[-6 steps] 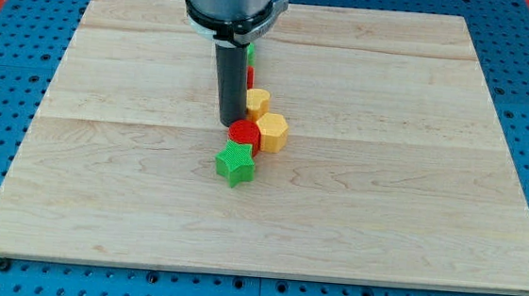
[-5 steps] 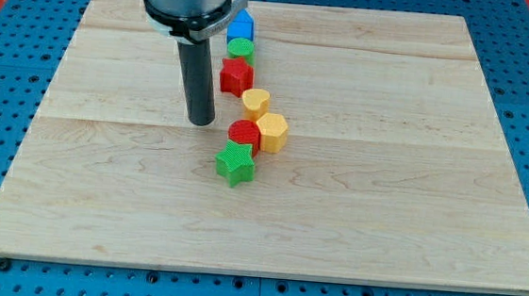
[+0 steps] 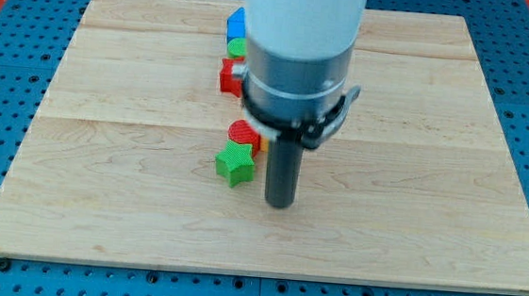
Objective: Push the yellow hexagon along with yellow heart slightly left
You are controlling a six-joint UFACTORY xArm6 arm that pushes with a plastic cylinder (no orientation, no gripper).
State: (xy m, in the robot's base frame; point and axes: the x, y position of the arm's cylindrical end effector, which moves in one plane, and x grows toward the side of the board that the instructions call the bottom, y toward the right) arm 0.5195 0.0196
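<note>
My tip (image 3: 279, 204) rests on the wooden board (image 3: 413, 179), just right of and slightly below the green star (image 3: 235, 165). The arm's body stands in front of the spot where the yellow hexagon and yellow heart lay, so both are hidden. A red cylinder (image 3: 243, 134) sits just above the green star, partly covered by the arm.
A column of blocks runs toward the view's top: a red star (image 3: 230, 75), a green block (image 3: 237, 48) and a blue block (image 3: 236, 23), each partly hidden by the arm. Blue pegboard (image 3: 0, 146) surrounds the board.
My tip moved from the left of the block column down and to the right, to just right of the green star. The arm now covers the yellow hexagon and yellow heart.
</note>
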